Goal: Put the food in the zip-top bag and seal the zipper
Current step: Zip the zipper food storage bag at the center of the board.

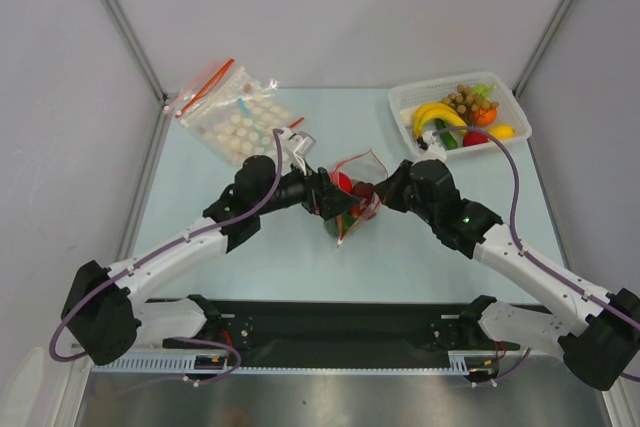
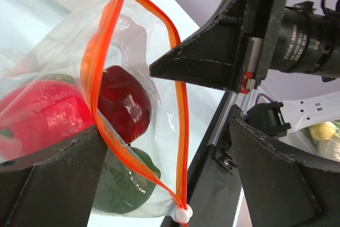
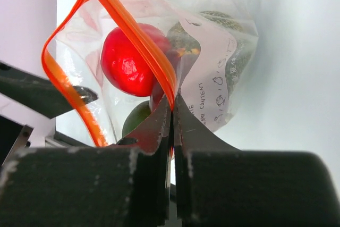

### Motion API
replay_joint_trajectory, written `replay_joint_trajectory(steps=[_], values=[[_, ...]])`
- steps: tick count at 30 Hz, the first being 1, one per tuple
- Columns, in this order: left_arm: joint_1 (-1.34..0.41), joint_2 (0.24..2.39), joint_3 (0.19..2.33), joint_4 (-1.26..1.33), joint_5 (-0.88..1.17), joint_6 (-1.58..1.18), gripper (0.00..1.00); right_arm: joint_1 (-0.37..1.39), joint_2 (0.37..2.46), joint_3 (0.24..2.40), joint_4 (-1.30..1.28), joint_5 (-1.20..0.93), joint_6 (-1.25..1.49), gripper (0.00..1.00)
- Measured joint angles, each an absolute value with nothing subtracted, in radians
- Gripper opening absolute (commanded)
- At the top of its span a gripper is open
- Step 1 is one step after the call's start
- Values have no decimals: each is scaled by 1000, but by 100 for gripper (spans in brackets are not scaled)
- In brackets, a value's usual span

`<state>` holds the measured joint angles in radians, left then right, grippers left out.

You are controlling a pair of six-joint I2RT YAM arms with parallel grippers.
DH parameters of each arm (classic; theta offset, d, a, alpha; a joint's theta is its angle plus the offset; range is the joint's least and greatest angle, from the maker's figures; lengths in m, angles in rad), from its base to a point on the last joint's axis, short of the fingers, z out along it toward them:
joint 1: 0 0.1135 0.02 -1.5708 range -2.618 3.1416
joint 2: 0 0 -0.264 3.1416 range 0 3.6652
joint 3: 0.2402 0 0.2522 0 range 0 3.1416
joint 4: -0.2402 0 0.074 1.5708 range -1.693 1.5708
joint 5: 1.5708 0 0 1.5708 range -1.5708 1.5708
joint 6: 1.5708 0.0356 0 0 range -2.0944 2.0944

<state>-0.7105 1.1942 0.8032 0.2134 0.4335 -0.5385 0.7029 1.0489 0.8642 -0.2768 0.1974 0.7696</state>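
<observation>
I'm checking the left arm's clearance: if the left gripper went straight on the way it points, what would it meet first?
Probably the open mouth of the zip-top bag: its zipper crosses between the left gripper fingers, by the lower one. Beyond is the right gripper; depth is unclear.

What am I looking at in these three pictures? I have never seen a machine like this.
Two robot arms are bolted to a table, each ending in a two-finger gripper. The wide picture comes from a camera above and behind them; the other two come from cameras on each wrist, so the black wedges there are the arms' own fingers.

Between the arms is a clear zip-top bag with toy food inside. The right gripper is shut on the bag's orange-red zipper. The left gripper is open, with the unsealed bag mouth between its fingers.

Also on the table: a white basket of toy fruit and a zip-top bag of round white things.
</observation>
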Motion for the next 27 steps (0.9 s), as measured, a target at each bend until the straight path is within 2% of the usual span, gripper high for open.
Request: replay_joint_trajectory(steps=[7,12,27], values=[[-741,1087,797,189,345,-435,100,682,1049,831,-249,212,812,0],[-826,990,773,166,225,-348,100,672,1049,830,-245,217,822,0],[-1033,877,546,147,-84,-175,93,644,1072,830,-233,193,839,0]])
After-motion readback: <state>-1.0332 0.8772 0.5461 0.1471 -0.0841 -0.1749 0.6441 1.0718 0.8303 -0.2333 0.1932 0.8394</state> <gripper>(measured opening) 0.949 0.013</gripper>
